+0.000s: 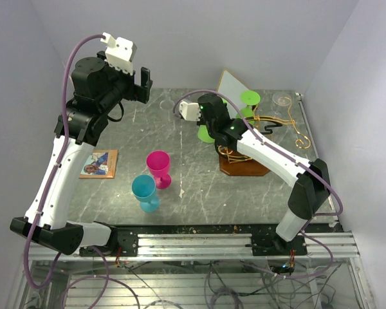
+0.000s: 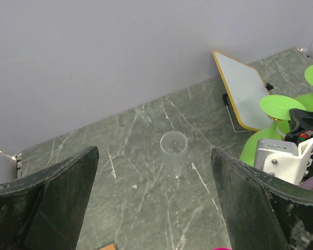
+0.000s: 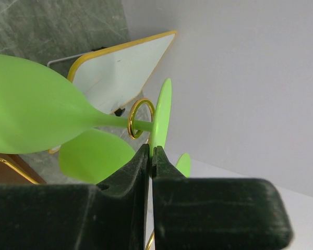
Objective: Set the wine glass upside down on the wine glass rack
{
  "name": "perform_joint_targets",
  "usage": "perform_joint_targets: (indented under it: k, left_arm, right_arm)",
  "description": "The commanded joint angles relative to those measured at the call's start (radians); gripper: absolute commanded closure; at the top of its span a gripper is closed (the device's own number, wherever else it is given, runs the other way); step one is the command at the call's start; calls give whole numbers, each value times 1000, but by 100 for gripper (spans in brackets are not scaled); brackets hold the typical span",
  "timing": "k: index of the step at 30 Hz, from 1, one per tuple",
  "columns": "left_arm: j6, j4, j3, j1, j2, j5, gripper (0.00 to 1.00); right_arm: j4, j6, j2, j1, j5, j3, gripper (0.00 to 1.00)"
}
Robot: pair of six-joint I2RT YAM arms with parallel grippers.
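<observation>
Right wrist view: my right hand [image 3: 152, 156] pinches the foot of the lime-green plastic wine glass [image 3: 36, 112], its stem inside the ring of the ornate gold wire rack [image 3: 129, 121]. Seating step, I judge; next, release gently. Well away from the rack, my left hand [image 2: 154, 152] gapes, empty.

Overhead overview, two wrist close-ups

Wine glass rack [image 1: 242, 167] is crowded by green glasses [image 1: 249, 98] and white panel [image 1: 235, 85]; pink glass [image 1: 158, 164] and blue glass [image 1: 143, 190] stand front-centre; tabletop [image 1: 174, 129] between is left passable.
</observation>
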State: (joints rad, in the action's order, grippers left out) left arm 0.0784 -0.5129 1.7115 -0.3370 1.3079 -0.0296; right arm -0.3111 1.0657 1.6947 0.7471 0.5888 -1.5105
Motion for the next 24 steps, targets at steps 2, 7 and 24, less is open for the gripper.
perform_joint_targets:
  k: [2, 7, 24]
  left_arm:
    - [14, 31, 11, 7, -4, -14, 1]
    - [18, 30, 13, 7, -4, -14, 1]
    - [41, 43, 5, 7, -22, 5, 1]
  right_arm:
    - [10, 15, -15, -3, -16, -17, 97]
    - [2, 23, -17, -3, -46, -6, 96]
    - [-87, -13, -11, 23, -76, -64, 85]
